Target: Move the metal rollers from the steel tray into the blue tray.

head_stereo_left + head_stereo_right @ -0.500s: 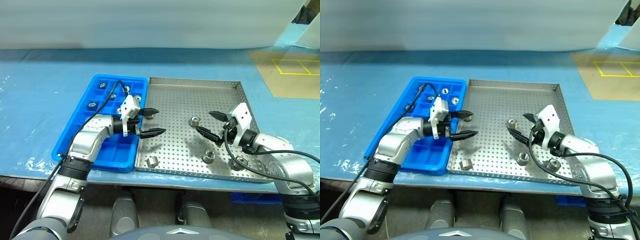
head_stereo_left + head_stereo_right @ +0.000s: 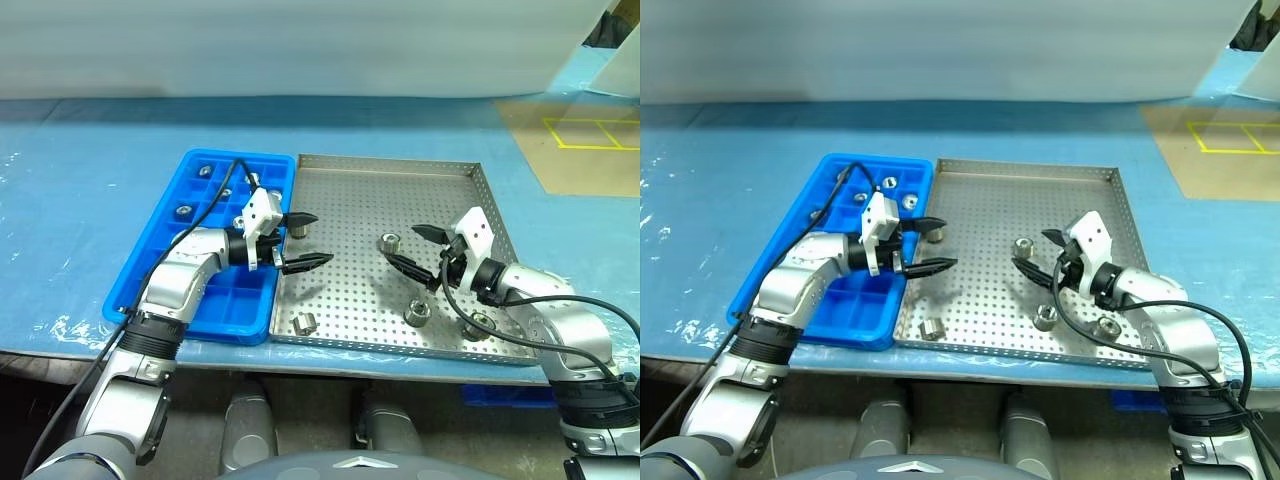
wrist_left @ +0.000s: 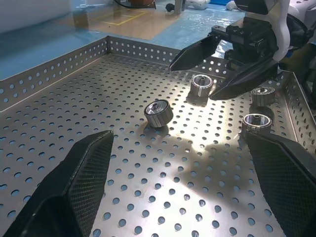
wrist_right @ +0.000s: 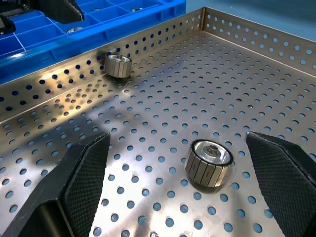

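Steel tray (image 2: 350,200) with metal rollers (image 2: 390,242) scattered; one is seen just ahead of the spread, empty right pincer (image 2: 415,254). Left pincer (image 2: 303,241), likewise released, is held beside the blue tray (image 2: 160,250).

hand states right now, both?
Left hand: open, empty, over the steel tray.
Right hand: open, empty, beside a metal roller.

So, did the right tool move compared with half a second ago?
Yes. The right tool shifted slightly left in the left eye view, closer to the metal roller in the middle of the steel tray.
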### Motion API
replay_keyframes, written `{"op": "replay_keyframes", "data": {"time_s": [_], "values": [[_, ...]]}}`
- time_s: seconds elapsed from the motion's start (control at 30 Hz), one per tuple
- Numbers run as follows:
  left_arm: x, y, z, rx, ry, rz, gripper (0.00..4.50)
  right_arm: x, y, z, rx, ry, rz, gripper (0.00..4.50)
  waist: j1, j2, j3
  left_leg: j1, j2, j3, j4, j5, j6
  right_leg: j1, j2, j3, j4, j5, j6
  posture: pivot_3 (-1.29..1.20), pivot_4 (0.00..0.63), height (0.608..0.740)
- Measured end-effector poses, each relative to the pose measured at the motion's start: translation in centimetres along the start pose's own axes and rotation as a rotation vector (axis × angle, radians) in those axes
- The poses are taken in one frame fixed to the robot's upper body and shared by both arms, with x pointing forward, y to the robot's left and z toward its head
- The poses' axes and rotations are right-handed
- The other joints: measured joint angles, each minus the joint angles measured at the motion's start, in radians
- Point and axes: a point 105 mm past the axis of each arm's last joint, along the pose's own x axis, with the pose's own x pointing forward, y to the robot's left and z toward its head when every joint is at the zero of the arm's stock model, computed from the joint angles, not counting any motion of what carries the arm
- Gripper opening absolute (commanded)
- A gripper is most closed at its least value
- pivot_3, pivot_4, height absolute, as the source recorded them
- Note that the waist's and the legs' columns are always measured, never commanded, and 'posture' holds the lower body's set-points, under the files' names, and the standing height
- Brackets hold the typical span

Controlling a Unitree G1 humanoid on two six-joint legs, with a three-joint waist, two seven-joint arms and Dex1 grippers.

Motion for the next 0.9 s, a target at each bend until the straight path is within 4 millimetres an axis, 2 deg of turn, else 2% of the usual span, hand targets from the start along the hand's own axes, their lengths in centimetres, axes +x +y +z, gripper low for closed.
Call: {"op": "replay_keyframes", "data": {"time_s": [0.17, 0.33, 0.43, 0.63, 0.9], "values": [[0.0, 0.9, -0.8, 0.051, 0.059, 0.055, 4.5, 0.1, 0.1, -0.2, 0.001, 0.005, 0.005, 4.49, 0.002, 0.0, 0.0, 0.0, 0.0, 0.0, 0.0, 0.0, 0.0, 0.0, 0.0, 0.0, 0.0, 0.0, 0.0, -0.02, 0.15, 0.74], [-0.4, 4.0, -1.9, 0.107, 0.176, 0.169, 4.5, 0.3, 0.4, -0.4, 0.009, 0.006, 0.004, 4.49, 0.001, 0.0, 0.0, 0.001, 0.0, 0.0, 0.001, 0.0, 0.0, 0.001, 0.0, 0.0, 0.0, 0.0, 0.0, -0.05, 0.15, 0.74], [-0.3, 5.0, -1.8, 0.114, 0.196, 0.191, 4.5, 0.3, 0.7, -0.6, 0.021, 0.001, -0.005, 4.49, 0.0, 0.0, 0.0, 0.001, 0.0, 0.0, 0.0, 0.0, -0.001, 0.001, 0.0, 0.0, 0.0, 0.0, 0.0, -0.07, 0.15, 0.74], [0.4, 6.5, -0.9, 0.121, 0.222, 0.177, 4.5, 0.2, 1.8, -0.6, 0.05, -0.018, -0.017, 4.49, 0.0, 0.0, 0.0, 0.001, -0.001, 0.0, 0.001, 0.001, -0.001, 0.001, 0.0, 0.0, 0.0, 0.0, 0.0, -0.12, 0.15, 0.74], [1.1, 7.7, -0.3, 0.118, 0.38, 0.031, 4.5, 0.0, 2.6, -0.8, 0.09, -0.023, -0.045, 4.49, -0.001, 0.0, 0.0, 0.001, -0.001, 0.0, 0.0, 0.001, -0.002, 0.002, 0.0, 0.001, 0.0, 0.0, 0.0, -0.14, 0.15, 0.74]]}}
